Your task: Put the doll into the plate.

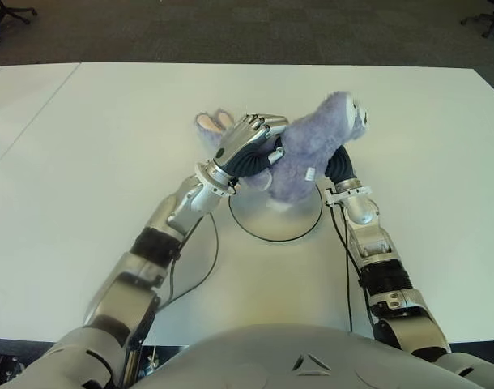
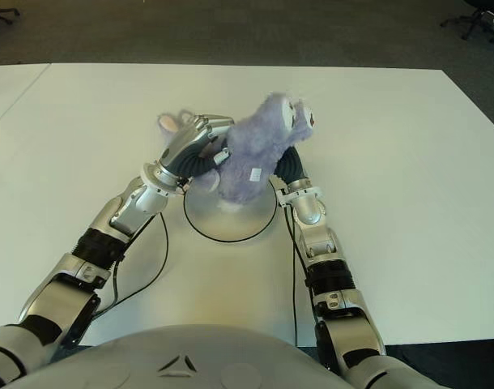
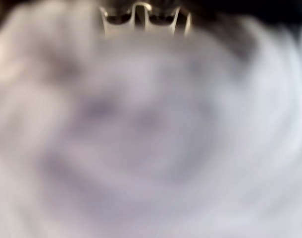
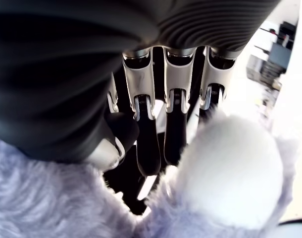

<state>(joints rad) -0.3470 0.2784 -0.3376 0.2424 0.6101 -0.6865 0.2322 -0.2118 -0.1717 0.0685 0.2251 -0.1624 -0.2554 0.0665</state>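
Doll (image 1: 308, 154), purple plush, held up between both hands just above the far part of the plate (image 1: 255, 227); its lower end shows over the plate's inner area, but I cannot tell whether it touches. Feet tilt up and away toward the robot's right; pink-lined ears (image 1: 213, 121) trail out past the left hand.

Left hand (image 1: 247, 146): fingers wrapped over the doll's flank, gripping it. Its wrist view is filled with fur at close range, which fits a firm contact. Right hand (image 1: 338, 166): mostly hidden behind the body in the eye views; its wrist view shows fingers (image 4: 147, 148) partly open and largely clear of the fur, so it is not gripping the doll firmly.

Risks, as judged from here:
- The doll sits over the plate's far rim, not its middle. Released now, the soft body could flop outward and end up half on the surface.
- Plush compresses and clings; fur may snag on a finger joint on opening, dragging the doll off as a hand withdraws.
- If one hand lets go first, the other could tip or swing the toy sideways.
- The plate looks light and could slide if nudged.

Surface (image 1: 85, 146): white, wide, with a seam toward the robot's left. Beyond it is dark carpet (image 1: 231, 32); office chair bases (image 1: 10, 11) show at the far corners.
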